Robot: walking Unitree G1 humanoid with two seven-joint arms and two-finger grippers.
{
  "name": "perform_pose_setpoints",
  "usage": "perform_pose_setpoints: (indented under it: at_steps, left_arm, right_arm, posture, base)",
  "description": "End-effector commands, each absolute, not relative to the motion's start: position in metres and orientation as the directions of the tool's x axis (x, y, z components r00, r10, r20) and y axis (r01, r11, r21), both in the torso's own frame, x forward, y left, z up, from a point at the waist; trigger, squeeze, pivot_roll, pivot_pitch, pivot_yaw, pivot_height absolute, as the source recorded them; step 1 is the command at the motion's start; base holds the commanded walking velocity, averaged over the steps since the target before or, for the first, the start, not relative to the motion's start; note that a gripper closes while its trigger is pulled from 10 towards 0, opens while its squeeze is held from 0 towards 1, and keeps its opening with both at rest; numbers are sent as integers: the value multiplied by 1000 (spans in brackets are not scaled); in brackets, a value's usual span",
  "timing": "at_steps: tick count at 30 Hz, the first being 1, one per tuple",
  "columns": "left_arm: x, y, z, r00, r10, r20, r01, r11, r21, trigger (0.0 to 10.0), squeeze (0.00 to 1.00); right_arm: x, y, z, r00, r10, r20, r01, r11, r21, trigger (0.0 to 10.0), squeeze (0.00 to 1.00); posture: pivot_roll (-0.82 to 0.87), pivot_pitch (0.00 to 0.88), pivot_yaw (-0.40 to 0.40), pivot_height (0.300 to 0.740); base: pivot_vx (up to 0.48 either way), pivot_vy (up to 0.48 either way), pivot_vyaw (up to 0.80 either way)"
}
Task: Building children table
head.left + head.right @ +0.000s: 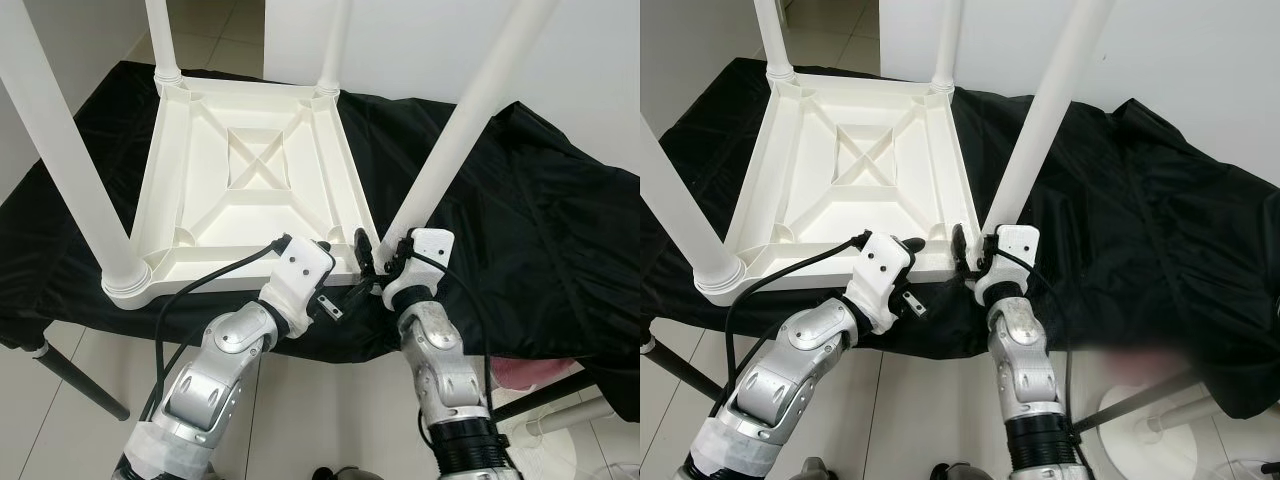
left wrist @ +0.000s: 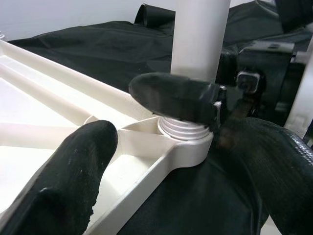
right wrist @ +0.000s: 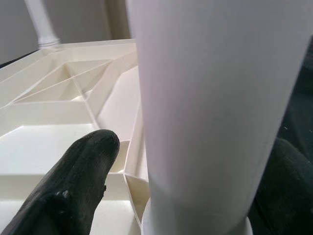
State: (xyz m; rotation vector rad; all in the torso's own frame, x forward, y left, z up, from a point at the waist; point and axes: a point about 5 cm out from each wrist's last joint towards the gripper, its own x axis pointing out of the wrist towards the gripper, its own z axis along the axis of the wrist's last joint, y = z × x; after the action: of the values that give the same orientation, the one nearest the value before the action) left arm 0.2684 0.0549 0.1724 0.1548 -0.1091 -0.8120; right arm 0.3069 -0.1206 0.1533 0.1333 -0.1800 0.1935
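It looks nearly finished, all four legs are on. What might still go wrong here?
The near right leg shows a ridged collar at its foot, like the other legs, but it may not be fully screwed in and could wobble. The right gripper straddles that leg while the left gripper crowds the same corner, so their fingers could knock together. The upturned tabletop lies on loose black cloth and might slide.

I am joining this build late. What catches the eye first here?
A white table top lies upside down on a black cloth, four white legs rising from its corners. Both grippers meet at the near right leg: the right gripper straddles its base, the left gripper beside it.
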Motion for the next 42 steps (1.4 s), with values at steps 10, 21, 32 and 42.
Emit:
perform_pose_setpoints:
  at_steps: [10, 21, 32, 42]
  left_arm:
    - [259, 52, 165, 639, -769, 6, 758, 630, 168, 10000, 0]
    - [257, 52, 164, 622, -783, -4, 772, 612, 175, 10000, 0]
    - [257, 50, 164, 616, -787, -5, 775, 606, 178, 10000, 0]
    - [258, 49, 165, 618, -786, -1, 773, 608, 179, 10000, 0]
  right_arm:
    - [311, -142, 151, 919, 348, 183, -360, 932, 35, 10000, 0]
    - [325, -144, 149, 799, 590, 118, -584, 807, -81, 10000, 0]
    - [335, -147, 141, 765, 642, 55, -634, 765, -113, 10000, 0]
    - [342, -161, 137, 779, 626, 44, -619, 778, -106, 0, 0]
  posture:
    - [59, 79, -119, 740]
    - [60, 77, -112, 740]
    - [66, 74, -108, 740]
    - [60, 79, -110, 740]
  base:
    - [0, 0, 0]
    - [0, 0, 0]
    - [0, 0, 0]
    - [0, 0, 0]
